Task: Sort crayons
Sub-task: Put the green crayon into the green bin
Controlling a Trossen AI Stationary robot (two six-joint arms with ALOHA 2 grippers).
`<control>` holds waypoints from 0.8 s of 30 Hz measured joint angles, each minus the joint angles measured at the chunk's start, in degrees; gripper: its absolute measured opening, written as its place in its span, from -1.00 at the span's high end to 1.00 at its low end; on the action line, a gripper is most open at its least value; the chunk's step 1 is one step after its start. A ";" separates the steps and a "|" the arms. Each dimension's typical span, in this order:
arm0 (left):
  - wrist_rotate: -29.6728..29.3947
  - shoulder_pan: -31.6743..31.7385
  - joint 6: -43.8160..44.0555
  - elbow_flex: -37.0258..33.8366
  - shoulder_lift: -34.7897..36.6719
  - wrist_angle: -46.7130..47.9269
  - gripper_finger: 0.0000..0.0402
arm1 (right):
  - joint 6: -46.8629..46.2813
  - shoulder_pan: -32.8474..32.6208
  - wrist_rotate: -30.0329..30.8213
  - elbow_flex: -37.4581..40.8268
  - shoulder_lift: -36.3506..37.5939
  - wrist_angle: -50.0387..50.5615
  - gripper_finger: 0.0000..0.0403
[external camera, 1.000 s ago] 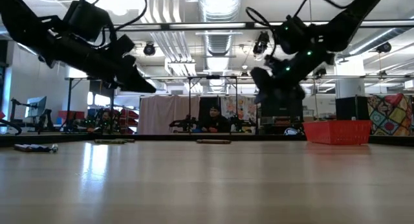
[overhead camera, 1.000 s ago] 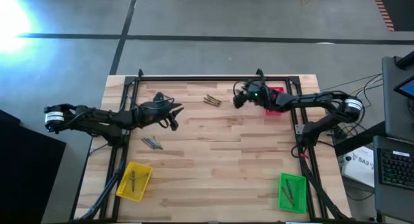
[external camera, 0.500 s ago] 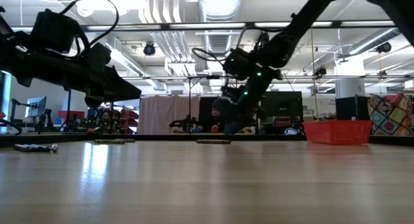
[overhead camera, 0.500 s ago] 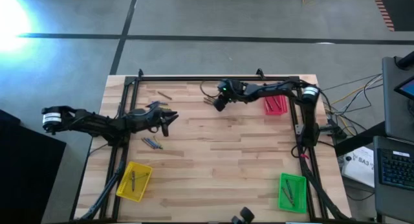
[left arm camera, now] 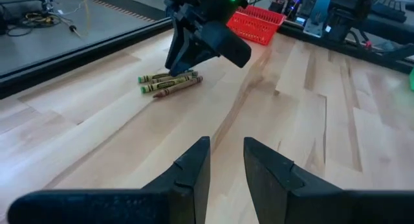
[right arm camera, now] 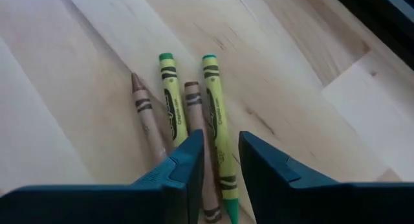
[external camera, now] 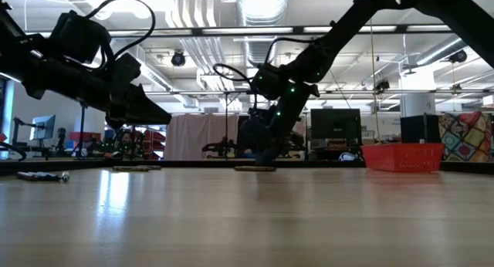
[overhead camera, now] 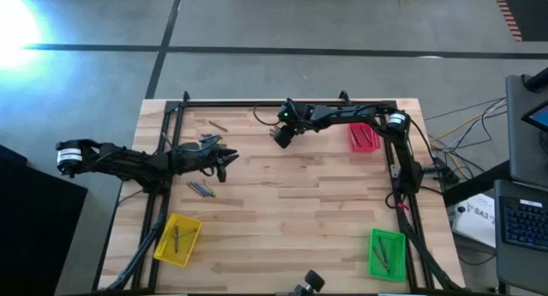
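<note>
Crayons [right arm camera: 187,120] lie under my right gripper [right arm camera: 220,160], four of them close together on the wooden table [overhead camera: 300,210]: two green ones and two brown ones, side by side. My right gripper hangs low over this small group near the far edge of the table, and its two fingers [right arm camera: 184,169] stand a little apart with a narrow gap, one brown crayon showing in that gap. It holds nothing. From the left wrist view the same group [left arm camera: 169,83] lies just beside the dark tip of the right gripper [left arm camera: 184,56].

My left gripper [overhead camera: 224,157] hovers above the left part of the table, its fingers [left arm camera: 194,166] also a little apart and empty. A second small group of crayons [overhead camera: 202,189], bluish and grey, lies near it on the wood, and one single crayon [overhead camera: 220,125] lies apart, closer to the far edge.

More crayons already lie in the yellow tray [overhead camera: 190,243], the green tray [overhead camera: 397,260] and the red tray [overhead camera: 354,147].
</note>
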State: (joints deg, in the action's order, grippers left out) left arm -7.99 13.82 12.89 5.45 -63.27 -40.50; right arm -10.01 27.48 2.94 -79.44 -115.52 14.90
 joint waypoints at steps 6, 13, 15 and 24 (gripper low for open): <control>-0.42 0.00 -0.16 0.00 -0.63 0.01 0.62 | 0.23 0.70 0.02 0.55 0.00 1.30 0.67; -0.44 0.00 0.64 0.00 -0.63 -0.05 0.62 | 0.27 1.14 -0.07 2.53 0.11 0.44 0.76; -0.44 0.00 0.97 0.00 -0.63 -0.10 0.62 | 0.27 1.14 -0.07 3.19 0.17 0.08 0.76; -0.46 0.00 1.61 0.00 -0.63 -0.17 0.62 | -1.15 0.93 0.09 4.24 1.53 2.33 0.93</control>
State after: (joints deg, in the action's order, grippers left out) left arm -8.45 13.82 14.50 5.45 -63.90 -40.67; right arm -11.16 28.41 3.03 -75.20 -113.99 17.24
